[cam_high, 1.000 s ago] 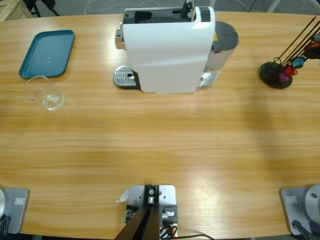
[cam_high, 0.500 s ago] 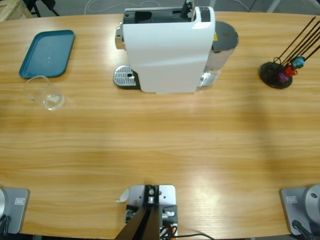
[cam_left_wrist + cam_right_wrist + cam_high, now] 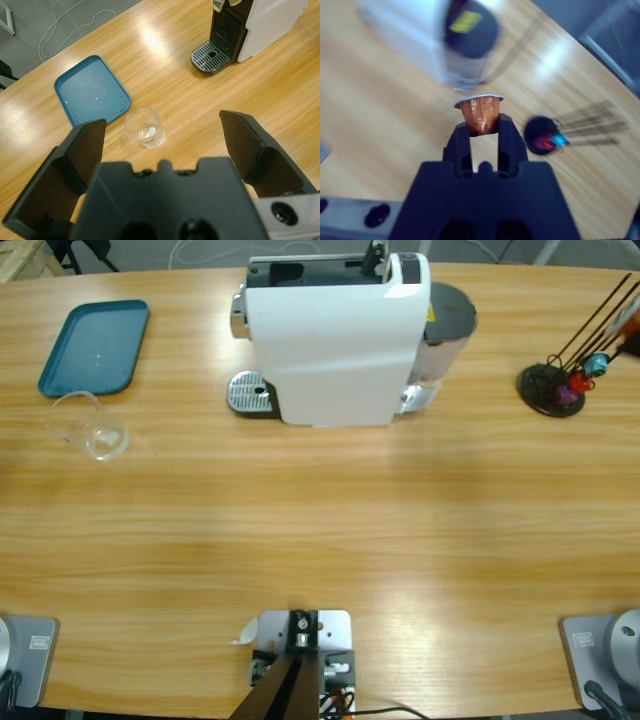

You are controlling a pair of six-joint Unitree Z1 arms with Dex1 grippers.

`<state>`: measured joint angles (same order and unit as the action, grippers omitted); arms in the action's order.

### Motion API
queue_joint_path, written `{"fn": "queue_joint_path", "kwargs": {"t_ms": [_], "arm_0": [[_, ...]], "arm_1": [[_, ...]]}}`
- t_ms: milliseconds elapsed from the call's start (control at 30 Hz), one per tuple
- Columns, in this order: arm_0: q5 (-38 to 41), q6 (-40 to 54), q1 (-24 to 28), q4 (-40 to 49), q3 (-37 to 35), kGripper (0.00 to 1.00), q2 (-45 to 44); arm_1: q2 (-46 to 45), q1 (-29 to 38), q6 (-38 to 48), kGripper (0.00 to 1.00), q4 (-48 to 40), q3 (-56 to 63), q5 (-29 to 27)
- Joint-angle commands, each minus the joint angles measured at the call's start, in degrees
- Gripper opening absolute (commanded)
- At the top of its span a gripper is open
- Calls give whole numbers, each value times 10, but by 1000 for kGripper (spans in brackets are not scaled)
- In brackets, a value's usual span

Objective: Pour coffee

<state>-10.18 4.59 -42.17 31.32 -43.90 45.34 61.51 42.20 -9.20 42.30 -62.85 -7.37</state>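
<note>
In the right wrist view my right gripper [image 3: 484, 131] is shut on a copper coffee capsule [image 3: 481, 114], held upright with its silver rim on top, above the table. Beyond it lie the blurred white coffee machine [image 3: 415, 35] and the capsule stand [image 3: 545, 137]. In the left wrist view my left gripper [image 3: 162, 125] stands wide open, high over a clear glass [image 3: 144, 127]. In the high view the coffee machine [image 3: 335, 340] stands at the back middle, its drip grate [image 3: 250, 393] at its left, and the glass [image 3: 90, 425] at the left. Neither gripper shows clearly there.
A teal tray [image 3: 95, 347] lies at the back left, just beyond the glass. A black capsule stand [image 3: 552, 388] with thin rods and coloured capsules stands at the far right. The machine's dark water tank [image 3: 448, 320] is on its right side.
In the high view the dark and red shape by the stand's rods at the right edge has come into view. Machine, glass and tray have not moved.
</note>
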Motion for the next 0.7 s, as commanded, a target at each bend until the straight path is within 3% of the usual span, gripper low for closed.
{"fn": "queue_joint_path", "kwargs": {"t_ms": [33,400,700], "arm_0": [[27,-6,-5,-11,28,973,1],[45,-7,-5,-37,63,950,-9],[45,-7,-5,-47,66,945,6]], "arm_1": [[21,121,-92,0,13,-3,119],[246,140,-226,0,44,-177,154],[372,140,-249,0,60,-295,148]]}}
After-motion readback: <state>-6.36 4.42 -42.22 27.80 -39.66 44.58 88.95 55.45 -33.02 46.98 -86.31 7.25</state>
